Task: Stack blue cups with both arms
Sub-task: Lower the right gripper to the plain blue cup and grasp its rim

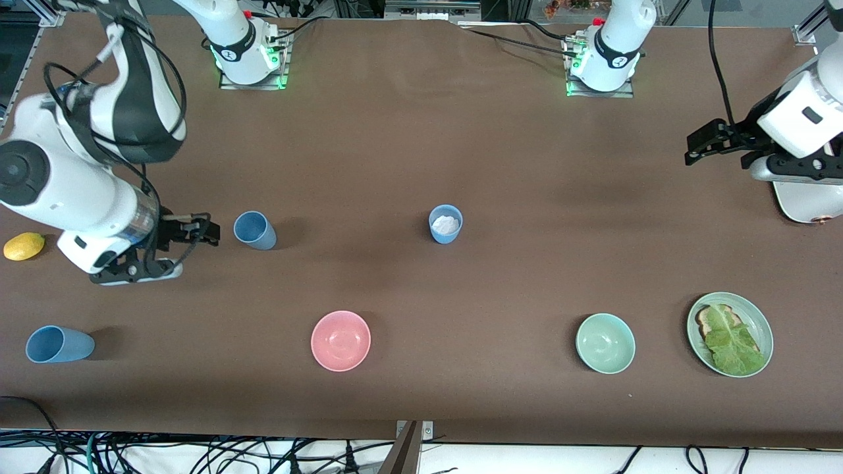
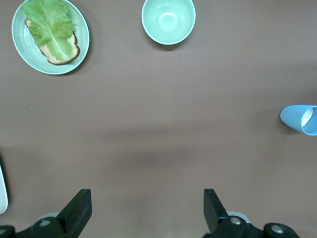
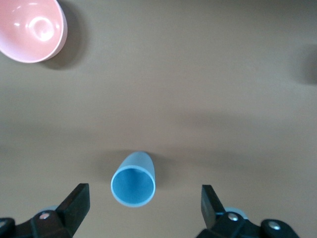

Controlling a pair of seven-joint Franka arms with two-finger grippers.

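Blue cups all separate, so we have no stacking done yet.
Our right gripper [image 1: 212, 232] has jaws apart, with the empty upright cup [image 1: 254, 230] just ahead of the opening and not touched; in the right wrist view that cup [image 3: 133, 179] sits between the jaw lines, short of the fingers [image 3: 74, 202]. Our left gripper [image 1: 698, 146] waits at its own end of the table, jaws apart and empty. The second cup [image 1: 446, 224], mid-table and well apart from both sets of jaws, holds something white, which we judge a snag for nesting. The third cup [image 1: 58, 344] stands empty, also well off from the right jaws. The pink bowl [image 1: 340, 340] and green bowl [image 1: 605, 343] are empty; the green plate [image 1: 761, 319] carries toast with lettuce [image 1: 732, 342]. All picks and nesting remain.
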